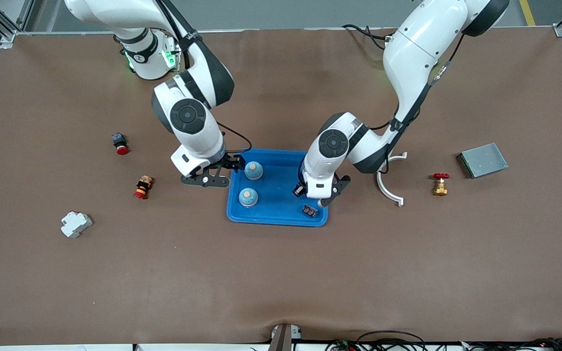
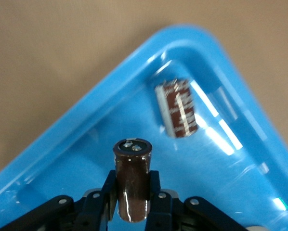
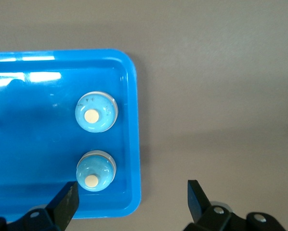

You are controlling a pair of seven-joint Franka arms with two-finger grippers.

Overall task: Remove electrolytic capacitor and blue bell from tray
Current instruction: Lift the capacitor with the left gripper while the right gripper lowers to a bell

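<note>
Across the brown counter [image 1: 281,273] in the front view, a blue tray [image 1: 281,214] sits at the middle. Two blue bells stand inside it at the right arm's end: the farther bell [image 1: 253,170] and the nearer bell [image 1: 248,197]. A dark capacitor [image 1: 310,211] lies in the tray's corner nearest the camera, toward the left arm's end. The right claw [image 1: 230,163] hangs over the tray's edge beside the farther bell. The left claw [image 1: 305,191] is over the tray, just above the lying capacitor. Outside the tray, toward the right arm's end, are a red-capped button [image 1: 120,144], a second red button piece [image 1: 143,187] and a white breaker [image 1: 75,224]. Toward the left arm's end are a white curved clip [image 1: 388,187], a brass valve [image 1: 440,184] and a grey metal box [image 1: 482,160].

From the left wrist view, the left claw [image 2: 131,202] is clamped on a brown held capacitor [image 2: 132,180], upright between its fingers, over the tray floor [image 2: 86,159]. The lying capacitor [image 2: 177,108] rests on its side in the tray's rounded corner.

From the right wrist view, the right claw [image 3: 132,195] is spread wide and holds nothing. One fingertip [image 3: 67,199] is over the tray beside one bell [image 3: 95,171], the other over bare counter. The second bell [image 3: 96,111] stands just beside the first, both upright along the tray wall [image 3: 134,144].
</note>
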